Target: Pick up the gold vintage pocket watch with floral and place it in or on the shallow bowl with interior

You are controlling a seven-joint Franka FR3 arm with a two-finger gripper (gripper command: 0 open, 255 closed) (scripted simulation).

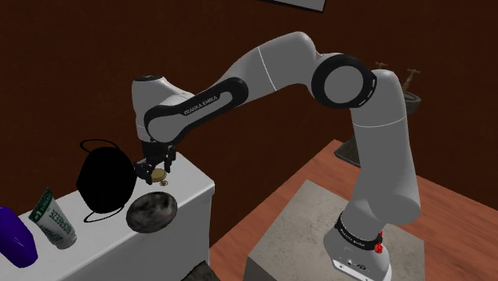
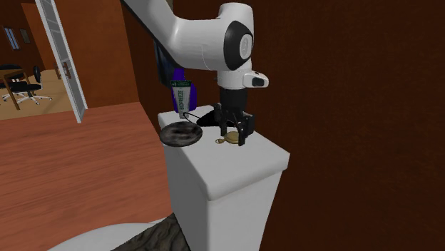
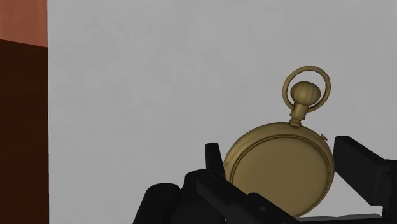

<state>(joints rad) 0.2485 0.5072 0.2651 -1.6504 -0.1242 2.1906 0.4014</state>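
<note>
At the far left of the shoulder view, a purple object (image 1: 16,235) stands on a white top (image 1: 187,187). Just right of it leans a green-and-white container (image 1: 54,219); what is inside it cannot be seen. Next comes a rounded, pure black shape (image 1: 105,180) with a thin loop at its top.

Lower centre-left, near the white top's front edge, sits a shallow, dark, mottled grey bowl (image 1: 153,211), its inside bare to view. Just above it in the frame, and apart from it, is the gold pocket watch (image 1: 160,173), low on the white top and held by the black gripper (image 1: 152,169). Whether the watch rests on the surface or is a little off it cannot be told.

Seen from the wrist, the round gold case of the watch, with its knob and ring pointing away from the hand, lies between the two fingers (image 3: 215,162), which press against its rim on either side.

Right of centre, the white arm (image 1: 271,68) arches up and over from its grey stand (image 1: 311,231) at the lower right, which sits on a reddish-brown floor.
</note>
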